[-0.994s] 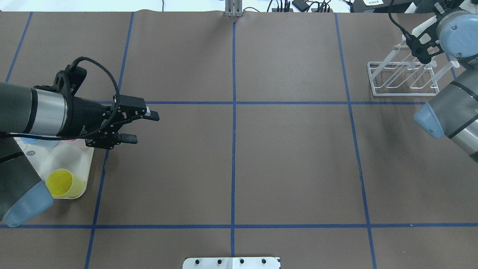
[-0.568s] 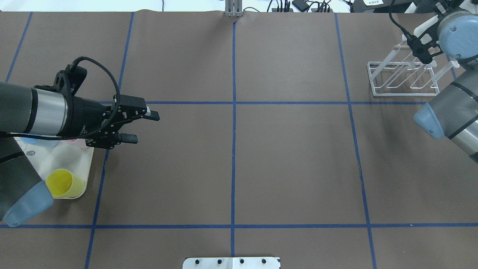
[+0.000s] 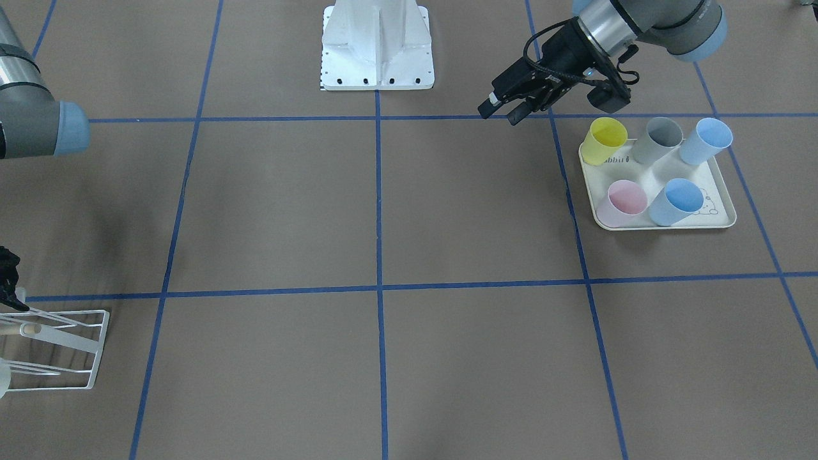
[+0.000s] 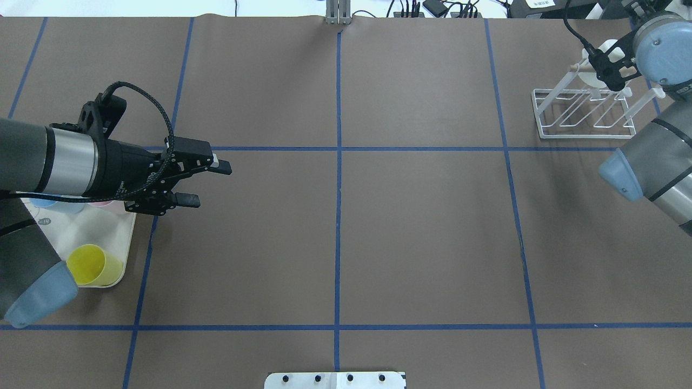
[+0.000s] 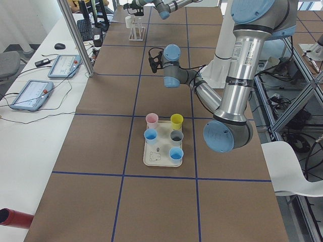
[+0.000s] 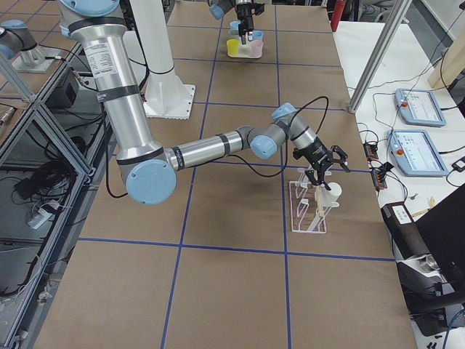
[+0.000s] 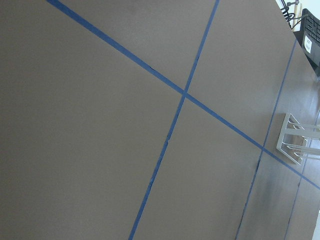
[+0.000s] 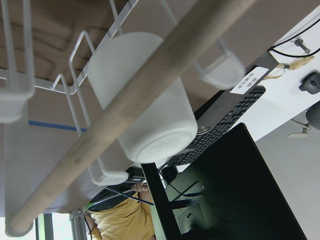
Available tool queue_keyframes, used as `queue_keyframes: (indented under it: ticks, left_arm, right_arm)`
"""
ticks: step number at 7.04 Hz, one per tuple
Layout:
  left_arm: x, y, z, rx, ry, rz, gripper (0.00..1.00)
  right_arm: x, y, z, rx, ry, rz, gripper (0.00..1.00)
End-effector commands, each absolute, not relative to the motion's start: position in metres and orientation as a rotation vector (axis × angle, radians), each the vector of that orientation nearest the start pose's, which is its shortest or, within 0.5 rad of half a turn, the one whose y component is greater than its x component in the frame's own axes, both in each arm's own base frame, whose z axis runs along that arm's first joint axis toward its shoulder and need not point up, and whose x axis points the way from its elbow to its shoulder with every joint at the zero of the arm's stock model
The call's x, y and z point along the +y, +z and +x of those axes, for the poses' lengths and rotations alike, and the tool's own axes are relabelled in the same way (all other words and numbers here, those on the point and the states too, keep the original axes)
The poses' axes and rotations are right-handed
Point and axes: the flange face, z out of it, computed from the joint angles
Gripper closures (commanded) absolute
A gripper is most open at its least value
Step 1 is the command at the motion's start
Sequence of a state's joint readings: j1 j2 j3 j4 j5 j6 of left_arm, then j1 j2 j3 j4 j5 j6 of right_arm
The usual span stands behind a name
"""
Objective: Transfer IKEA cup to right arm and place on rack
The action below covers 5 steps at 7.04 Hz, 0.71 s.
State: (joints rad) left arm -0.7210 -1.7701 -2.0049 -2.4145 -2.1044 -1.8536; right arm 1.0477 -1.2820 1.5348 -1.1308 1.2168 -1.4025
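While the white cup point(image 8: 155, 130) leaned mouth-down along a rack point(image 4: 584, 114) prong, far right, five coloured cups point(image 3: 682, 195) stood in the tray point(image 3: 719, 220); left gripper point(image 4: 213, 185) gaped empty, right gripper point(image 6: 323, 167) open too

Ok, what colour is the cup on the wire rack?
White: the smooth plastic cup on the white wire rack shows best in the right wrist-mounted view.

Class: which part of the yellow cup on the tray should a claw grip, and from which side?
Likely the yellow cup wall below its rim, from the table-centre side: it stands upright at the tray corner, the grey cup close on its other side.
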Motion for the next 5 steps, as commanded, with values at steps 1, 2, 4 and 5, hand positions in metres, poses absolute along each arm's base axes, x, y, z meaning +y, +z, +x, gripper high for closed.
queue_keyframes:
  ticks: [1,2,4,5]
  left_arm:
    - [-0.389,0.256,0.317,1.500,-0.415,-0.109,0.00]
    - [-0.389,0.255,0.316,1.502,-0.415,-0.104,0.00]
    - [-0.387,0.253,0.299,1.504,-0.337,-0.009,0.00]
    - [-0.390,0.259,0.286,1.485,-0.306,0.048,0.00]
  right_arm:
    - [-0.631,0.453,-0.171,0.689,-1.681,0.600,0.01]
    - [-0.627,0.430,-0.161,0.653,-1.639,0.672,0.01]
    - [-0.618,0.404,-0.145,0.437,-1.438,0.823,0.00]
    - [-0.604,0.399,-0.142,0.337,-1.321,0.868,0.00]
